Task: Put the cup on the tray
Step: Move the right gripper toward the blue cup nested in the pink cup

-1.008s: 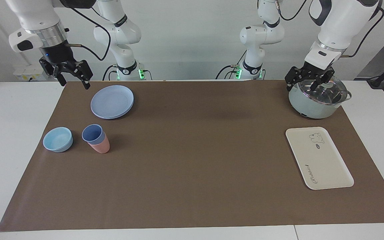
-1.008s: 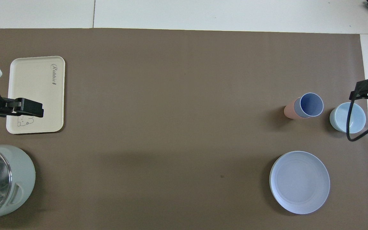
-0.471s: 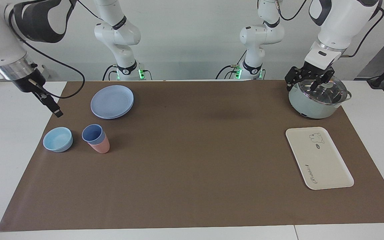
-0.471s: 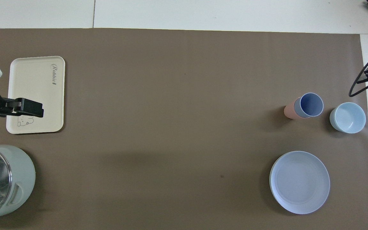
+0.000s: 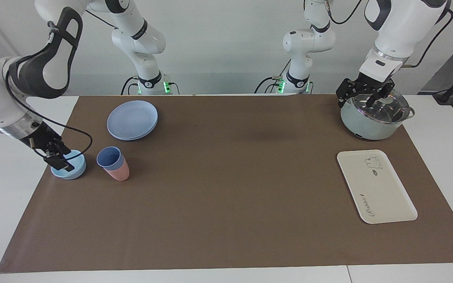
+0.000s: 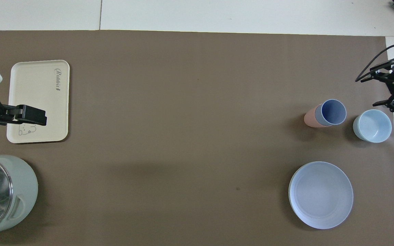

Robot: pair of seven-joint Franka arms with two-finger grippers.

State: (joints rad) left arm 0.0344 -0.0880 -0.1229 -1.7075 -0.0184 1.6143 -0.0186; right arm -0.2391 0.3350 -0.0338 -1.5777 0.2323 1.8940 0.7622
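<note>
The periwinkle-blue cup (image 5: 108,156) stands nested in a pink tumbler (image 5: 119,173) near the right arm's end of the brown mat. It also shows in the overhead view (image 6: 333,112). The cream tray (image 5: 376,186) lies flat and bare at the left arm's end, and shows in the overhead view too (image 6: 38,85). My right gripper (image 5: 58,159) is open and empty. It hangs well above the table by the light-blue bowl (image 5: 69,165), a bowl's width from the cup, and also shows in the overhead view (image 6: 376,89). My left gripper (image 5: 364,96) is open and waits high up near the tray.
A round blue plate (image 5: 132,120) lies nearer to the robots than the cup. A pale-green pot with a glass lid (image 5: 376,116) stands nearer to the robots than the tray. The brown mat (image 5: 226,196) covers the white table.
My right arm has swung down and away from the robots, from high above the table to lower down by the light-blue bowl. The left arm, cup and tray have not moved.
</note>
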